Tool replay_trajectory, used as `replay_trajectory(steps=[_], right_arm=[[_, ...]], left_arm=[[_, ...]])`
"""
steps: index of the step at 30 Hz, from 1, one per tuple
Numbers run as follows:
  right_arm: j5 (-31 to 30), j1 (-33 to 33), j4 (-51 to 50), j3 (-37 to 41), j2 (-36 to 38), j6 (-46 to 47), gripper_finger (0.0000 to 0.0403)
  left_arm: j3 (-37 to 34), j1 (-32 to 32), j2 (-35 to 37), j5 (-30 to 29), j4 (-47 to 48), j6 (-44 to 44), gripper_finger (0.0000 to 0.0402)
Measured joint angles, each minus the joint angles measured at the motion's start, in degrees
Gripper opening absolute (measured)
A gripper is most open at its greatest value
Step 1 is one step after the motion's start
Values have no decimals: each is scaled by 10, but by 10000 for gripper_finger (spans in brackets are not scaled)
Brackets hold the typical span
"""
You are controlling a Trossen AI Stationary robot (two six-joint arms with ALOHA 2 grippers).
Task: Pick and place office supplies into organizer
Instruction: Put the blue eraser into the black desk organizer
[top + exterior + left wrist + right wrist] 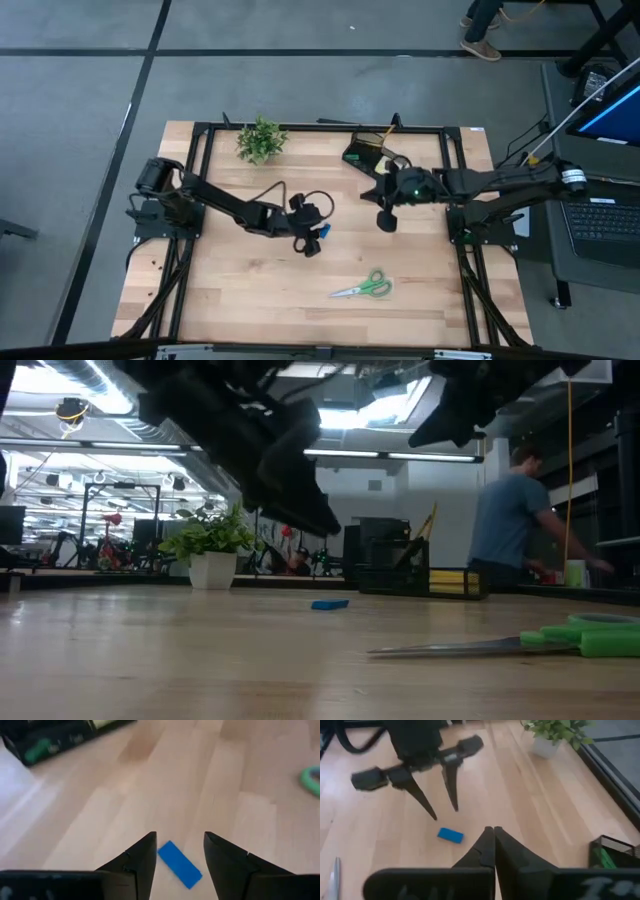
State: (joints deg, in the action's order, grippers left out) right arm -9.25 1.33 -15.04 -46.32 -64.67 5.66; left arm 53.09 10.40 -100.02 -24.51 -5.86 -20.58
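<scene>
the left gripper (179,854) hangs above the wooden table (250,290), fingers apart, the small blue rectangular eraser (179,864) lying flat between them, seemingly untouched. the green-handled scissors (364,287) lie nearer the front. the right gripper (493,834), fingers together, hovers beside the black mesh organizer (366,152).

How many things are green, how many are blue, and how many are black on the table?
Green: 2, the scissors and the potted plant
Blue: 1, the eraser
Black: 1, the organizer
Total: 4
</scene>
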Motion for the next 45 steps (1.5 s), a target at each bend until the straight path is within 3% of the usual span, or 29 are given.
replay_trajectory(steps=[12, 16, 23, 32, 45], right_arm=[[-10, 23, 20, 20, 2, -17, 3], [-9, 23, 20, 20, 2, -19, 10], [-8, 25, 21, 28, 2, -16, 4], [-7, 39, 70, 75, 2, -14, 13], [-7, 39, 89, 80, 1, -16, 16]], left_arm=[[184, 1, -112, 20, 271, -172, 173], [227, 1, -152, 50, 303, -203, 174], [249, -6, -186, 51, 312, -224, 174], [253, -8, -181, 43, 338, -216, 173], [275, -5, -182, 16, 407, -217, 173]])
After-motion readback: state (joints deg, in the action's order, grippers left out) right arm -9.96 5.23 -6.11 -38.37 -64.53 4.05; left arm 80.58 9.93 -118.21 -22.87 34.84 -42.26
